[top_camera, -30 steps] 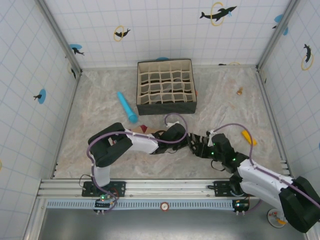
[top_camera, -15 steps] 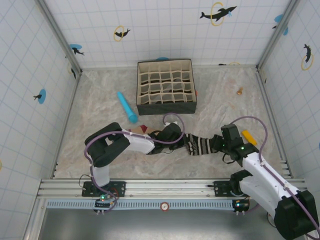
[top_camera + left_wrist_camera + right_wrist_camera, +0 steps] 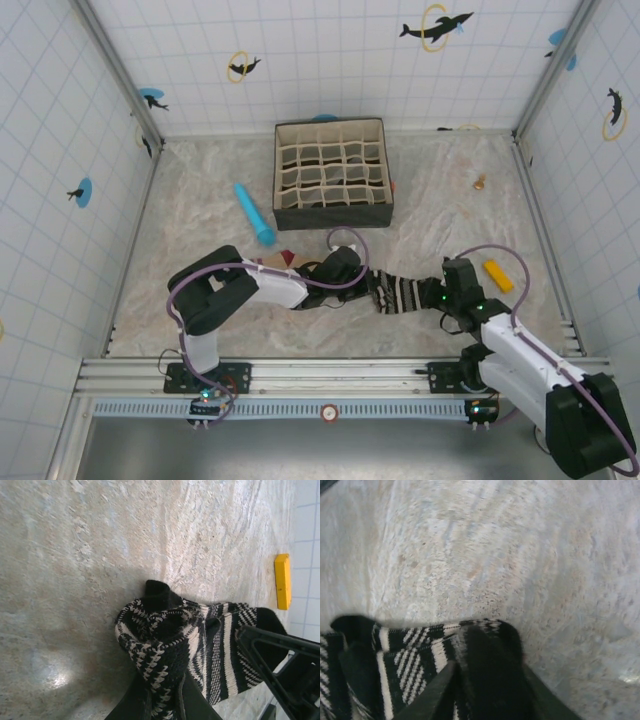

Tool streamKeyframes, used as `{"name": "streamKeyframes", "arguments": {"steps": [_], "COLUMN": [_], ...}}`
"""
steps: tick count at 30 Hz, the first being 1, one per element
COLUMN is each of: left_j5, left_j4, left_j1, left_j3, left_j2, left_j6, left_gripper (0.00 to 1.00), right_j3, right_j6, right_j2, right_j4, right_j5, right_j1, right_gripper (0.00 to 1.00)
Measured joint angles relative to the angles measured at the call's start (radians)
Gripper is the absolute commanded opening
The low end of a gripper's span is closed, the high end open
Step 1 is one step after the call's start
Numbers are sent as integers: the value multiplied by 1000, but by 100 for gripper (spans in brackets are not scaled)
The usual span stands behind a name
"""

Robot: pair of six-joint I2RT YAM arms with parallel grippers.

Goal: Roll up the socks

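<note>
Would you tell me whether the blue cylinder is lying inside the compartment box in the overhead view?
No, the blue cylinder lies outside the compartment box, off to its left and apart from it.

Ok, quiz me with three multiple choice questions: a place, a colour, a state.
1. Where is the blue cylinder? A left of the divided box; B inside it; C against the right wall.
2. What colour is the sock held between left gripper and right gripper? A peach; B black-and-white striped; C blue.
3. The left gripper is: A open; B shut on the sock; C shut on the cylinder.
Key: A, it lies beside the box's left wall; B, stripes show in both wrist views; B, its jaws pinch the knit.
</note>
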Motion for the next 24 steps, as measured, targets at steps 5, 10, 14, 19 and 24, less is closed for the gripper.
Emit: {"name": "streamKeyframes", "arguments": {"steps": [5,10,14,19,24], "left_j5": [18,22,21,-10,-73], "left_j4": [3,20,37,44,44], "left_j1": [0,0,0,-11,-36], "left_j3": [-18,-59,-85,-114,-130], "left_j2": [-26,-71,-92,-101,-101], "left_j6": [0,0,-1,-19,-54], "left_gripper": [0,0,0,0,0], "right_j3": [-8,29,78,168,255], "right_j6": [6,-19,-44,-93,-156], "right_j2": [87,224,338,480,610], "right_j4": [115,235,314,407,494], "right_j5": [-26,-55,-78,-84,-82], "right_j1": [-1,0,18,77,147], "right_gripper": [0,0,0,0,0]}}
